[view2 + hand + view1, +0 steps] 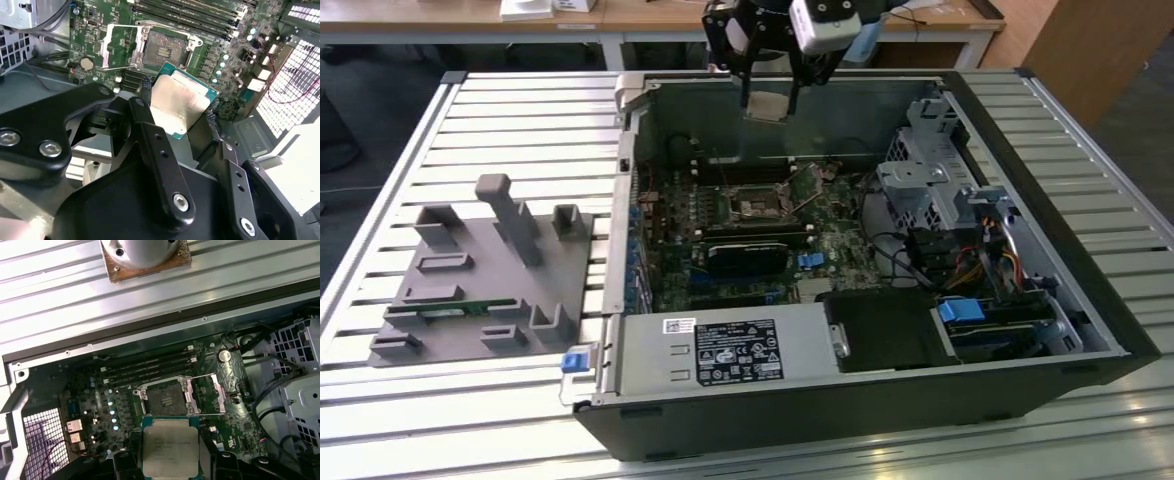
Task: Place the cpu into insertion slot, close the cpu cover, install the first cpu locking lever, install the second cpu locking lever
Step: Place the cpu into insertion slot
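As both wrist views show, the tool (177,101) grips the cpu (169,447) edgewise.

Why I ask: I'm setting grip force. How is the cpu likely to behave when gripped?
The cpu looks thin and flat, so probably stiff and light. Its smooth metal top likely slips easily. Pinched by its edges in the tool, it might tilt if bumped.
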`<state>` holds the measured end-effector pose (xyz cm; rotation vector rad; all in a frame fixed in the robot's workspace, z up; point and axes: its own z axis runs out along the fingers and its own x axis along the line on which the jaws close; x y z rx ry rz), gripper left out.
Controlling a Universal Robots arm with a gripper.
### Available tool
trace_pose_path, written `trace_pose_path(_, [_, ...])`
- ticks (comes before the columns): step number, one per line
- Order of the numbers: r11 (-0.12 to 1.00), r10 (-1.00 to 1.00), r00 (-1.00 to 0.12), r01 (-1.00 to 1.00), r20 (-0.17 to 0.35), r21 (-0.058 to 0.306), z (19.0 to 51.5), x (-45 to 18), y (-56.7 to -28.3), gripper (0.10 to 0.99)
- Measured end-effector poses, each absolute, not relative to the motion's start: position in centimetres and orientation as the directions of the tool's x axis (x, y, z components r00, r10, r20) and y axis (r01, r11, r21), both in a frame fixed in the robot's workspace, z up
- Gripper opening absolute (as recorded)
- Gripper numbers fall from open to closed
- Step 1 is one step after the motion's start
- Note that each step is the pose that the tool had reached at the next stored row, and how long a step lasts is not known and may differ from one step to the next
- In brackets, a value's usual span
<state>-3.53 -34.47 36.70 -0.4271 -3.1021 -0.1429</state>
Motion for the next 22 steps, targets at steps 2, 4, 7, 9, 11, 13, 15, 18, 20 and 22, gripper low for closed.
trace_pose_path(2, [0.956,0.279,-0.96,0.28,0.019,0.089,36.7,-3.53,-34.47,0.537])
trace_pose_path(4, [0.953,0.289,-0.957,0.289,0.019,0.089,36.7,-3.53,-34.47,0.537])
trace_pose_path(7, [0.949,0.301,-0.953,0.302,0.019,0.089,36.7,-3.53,-34.47,0.537])
trace_pose_path(9, [0.946,0.31,-0.951,0.31,0.019,0.089,36.69,-3.53,-34.47,0.537])
trace_pose_path(11, [0.944,0.318,-0.948,0.318,0.019,0.089,36.69,-3.53,-34.47,0.537])
trace_pose_path(13, [0.941,0.326,-0.945,0.326,0.019,0.089,36.69,-3.53,-34.47,0.537])
trace_pose_path(15, [0.938,0.334,-0.942,0.334,0.019,0.089,36.69,-3.53,-34.47,0.537])
trace_pose_path(18, [0.934,0.345,-0.938,0.346,0.019,0.089,36.69,-3.53,-34.47,0.537])
trace_pose_path(20, [0.931,0.354,-0.935,0.354,0.019,0.089,36.69,-3.53,-34.47,0.537])
trace_pose_path(22, [0.928,0.362,-0.932,0.362,0.019,0.089,36.69,-3.53,-34.47,0.537])
